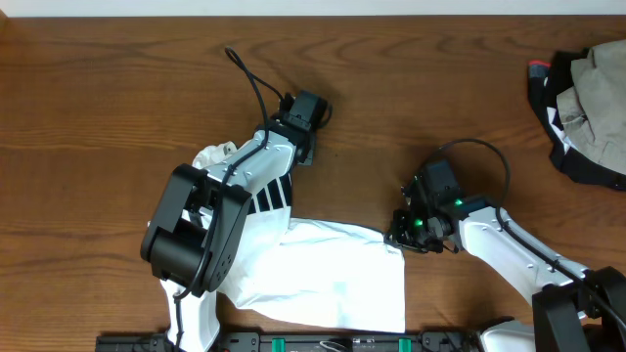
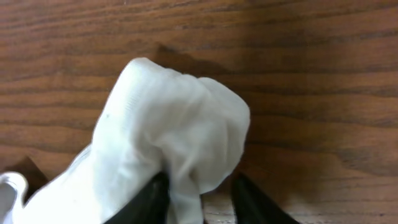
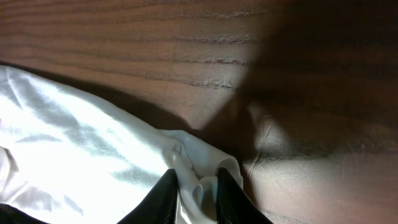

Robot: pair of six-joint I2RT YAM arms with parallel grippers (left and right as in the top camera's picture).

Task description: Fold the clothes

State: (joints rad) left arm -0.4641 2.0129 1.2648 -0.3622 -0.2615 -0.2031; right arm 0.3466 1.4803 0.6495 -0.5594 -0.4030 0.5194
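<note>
A heap of dark and beige cloth (image 1: 587, 103) lies at the right-hand edge of the wooden table (image 1: 117, 88), partly out of sight.

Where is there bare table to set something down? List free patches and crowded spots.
Free: the table at far left, between its far edge and the left arm; the far middle, between that arm and the clothes pile. Crowded: the near edge, where the white garment lies, the right gripper open around its corner.
</note>
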